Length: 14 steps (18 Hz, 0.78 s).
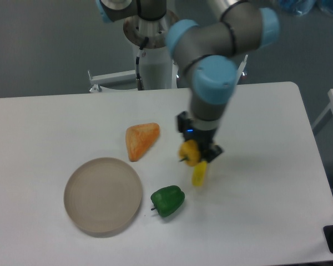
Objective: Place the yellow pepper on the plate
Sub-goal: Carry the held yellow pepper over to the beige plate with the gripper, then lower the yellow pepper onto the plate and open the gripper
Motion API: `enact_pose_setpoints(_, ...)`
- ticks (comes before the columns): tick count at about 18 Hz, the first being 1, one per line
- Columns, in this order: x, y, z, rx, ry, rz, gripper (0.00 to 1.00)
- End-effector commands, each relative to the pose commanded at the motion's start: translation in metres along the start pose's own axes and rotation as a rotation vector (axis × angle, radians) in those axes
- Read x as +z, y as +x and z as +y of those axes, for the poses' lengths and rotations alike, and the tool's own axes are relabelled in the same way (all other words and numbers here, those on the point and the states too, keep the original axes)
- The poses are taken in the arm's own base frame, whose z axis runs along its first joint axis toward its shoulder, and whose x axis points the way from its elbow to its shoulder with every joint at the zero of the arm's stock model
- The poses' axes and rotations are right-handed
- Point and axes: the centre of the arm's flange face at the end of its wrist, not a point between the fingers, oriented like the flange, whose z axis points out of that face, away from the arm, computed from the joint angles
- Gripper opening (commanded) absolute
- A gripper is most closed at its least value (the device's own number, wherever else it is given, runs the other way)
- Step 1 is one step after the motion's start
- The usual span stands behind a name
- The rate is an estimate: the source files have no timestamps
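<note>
My gripper [192, 151] is shut on the yellow pepper [189, 153], a small chunky yellow-orange pepper with a short dark stem pointing left. It hangs above the table, over the upper part of the long yellow vegetable. The beige round plate [103, 194] lies at the lower left of the table, well to the left of the gripper, with nothing on it.
A long slender yellow vegetable [198, 175] lies mostly hidden under the gripper. A green bell pepper [167, 200] sits just right of the plate. An orange wedge-shaped piece [141, 139] lies above the plate. The robot's base column [154, 52] stands at the back.
</note>
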Motion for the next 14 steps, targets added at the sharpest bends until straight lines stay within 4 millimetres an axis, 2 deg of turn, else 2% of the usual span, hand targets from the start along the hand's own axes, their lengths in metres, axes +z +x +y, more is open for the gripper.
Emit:
enact_pose_setpoints(1,0.004,0.016,-0.019,-0.024,0.012,-0.001,0.62)
enact_pose_setpoints(2,0.010,0.027,-0.030,-0.036,0.008,0.004,0.62)
enact_pose_setpoints(4,0.038,0.057,-0.056,-0.050,0.008,-0.008,0.62)
enact_pose_setpoints(8,0.091,0.103,-0.087,0.029,0.001,-0.013,0.64)
enact_pose_setpoints(12,0.132,0.103,-0.106,-0.013,-0.022,0.025,0.78)
enact_pose_setpoints(14,0.132,0.096,-0.116,-0.027,-0.008,0.018,0.98)
